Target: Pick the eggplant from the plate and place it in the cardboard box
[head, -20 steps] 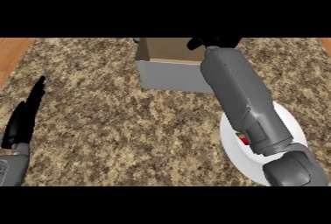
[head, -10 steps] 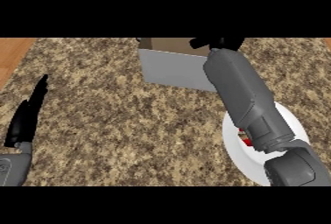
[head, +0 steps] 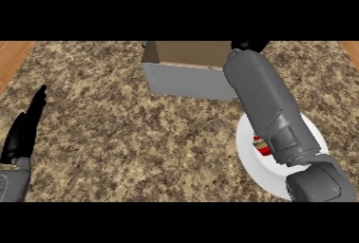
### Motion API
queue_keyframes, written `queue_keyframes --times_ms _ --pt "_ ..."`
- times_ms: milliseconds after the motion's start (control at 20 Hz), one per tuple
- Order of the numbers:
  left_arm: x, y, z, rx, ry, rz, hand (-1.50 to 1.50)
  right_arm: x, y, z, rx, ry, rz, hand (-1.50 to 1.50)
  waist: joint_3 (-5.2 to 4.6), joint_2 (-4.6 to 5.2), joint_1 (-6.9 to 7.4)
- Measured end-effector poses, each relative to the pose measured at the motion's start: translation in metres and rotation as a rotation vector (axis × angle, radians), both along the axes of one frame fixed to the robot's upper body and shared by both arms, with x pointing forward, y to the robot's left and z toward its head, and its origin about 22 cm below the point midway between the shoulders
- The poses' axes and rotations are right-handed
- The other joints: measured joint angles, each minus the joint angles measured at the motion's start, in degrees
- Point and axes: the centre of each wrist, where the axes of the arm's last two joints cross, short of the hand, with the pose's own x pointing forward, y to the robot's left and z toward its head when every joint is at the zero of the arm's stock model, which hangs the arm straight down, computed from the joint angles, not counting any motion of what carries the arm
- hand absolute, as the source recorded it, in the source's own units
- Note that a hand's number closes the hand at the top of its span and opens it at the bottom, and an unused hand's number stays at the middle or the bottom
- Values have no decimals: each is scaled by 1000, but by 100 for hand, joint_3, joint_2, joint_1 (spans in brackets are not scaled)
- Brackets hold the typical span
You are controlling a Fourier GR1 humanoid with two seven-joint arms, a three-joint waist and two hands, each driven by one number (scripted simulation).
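The cardboard box (head: 188,80), with a grey front wall and a brown inside, stands at the counter's far middle. My right forearm reaches from the lower right up to the box's right rim. My right hand (head: 249,45) shows there only as a black patch at the view's top edge. The white plate (head: 314,134) lies at the right, mostly hidden under that forearm. No eggplant shows on the plate, in the box or anywhere else. My left hand (head: 22,133) rests open at the left edge, fingers up.
A small red and white object (head: 262,146) lies on the plate beside the forearm. The speckled brown counter (head: 126,137) runs between the two arms. Wooden floor shows at the upper left corner (head: 14,52).
The right hand has shifted a little to the right along the box's far right corner. The box's front wall has changed angle and sits slightly skewed. The left hand has stayed put.
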Motion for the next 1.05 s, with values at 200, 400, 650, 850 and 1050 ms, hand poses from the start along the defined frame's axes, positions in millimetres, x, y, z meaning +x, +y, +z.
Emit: queue_keyframes --times_ms 200,400,650,850,1050 --pt "-7 6 -3 -3 18 23 0 -4 -4 0 55 -75 1 -150 0 -70 -155" --pt "-15 16 -4 4 23 45 0 -16 -19 -14 90 -105 -20 -150 -3 -134 -301" --pt "-30 19 -13 -1 39 77 0 -40 -45 -31 104 -110 -55 -150 -5 -204 -475" --pt "-34 22 -12 2 43 91 0 -72 -65 -40 100 -97 -56 -150 -8 -233 -564" --pt "-39 28 -13 3 45 103 0 -114 -81 -44 94 -69 -33 -150 -11 -238 -617"
